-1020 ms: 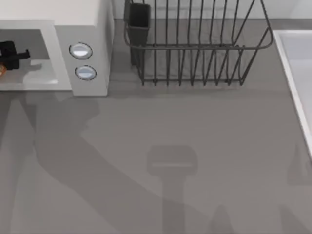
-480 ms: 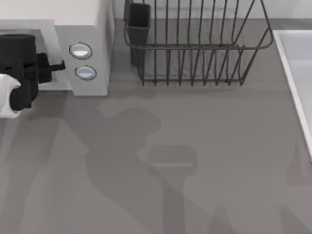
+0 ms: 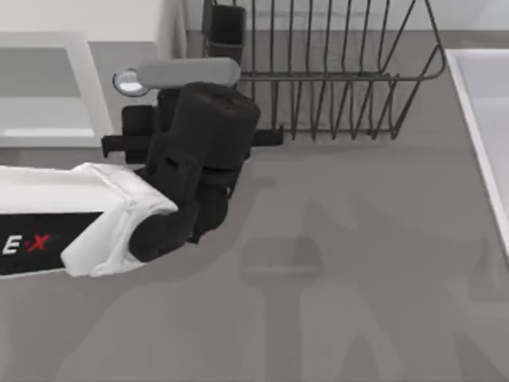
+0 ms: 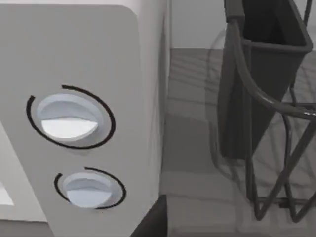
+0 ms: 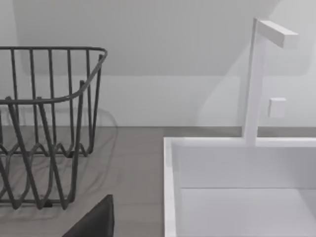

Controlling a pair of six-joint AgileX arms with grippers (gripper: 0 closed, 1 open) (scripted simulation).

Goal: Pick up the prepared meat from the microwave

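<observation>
The left arm (image 3: 119,215) has been drawn out of the microwave (image 3: 95,48) to hang before its button panel (image 4: 74,143) — the grip state cannot be told, nor where the prepared meat is — so whether the pick has succeeded remains unconfirmed

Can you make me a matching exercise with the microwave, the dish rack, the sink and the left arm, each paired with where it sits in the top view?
Things:
1. microwave
2. dish rack
3. sink
4. left arm

Places:
A. right edge
B. reaching in from the left, in front of the microwave panel
C. far middle
D. far left

Pairs: 1-D, 2-C, 3-A, 4-B
</observation>
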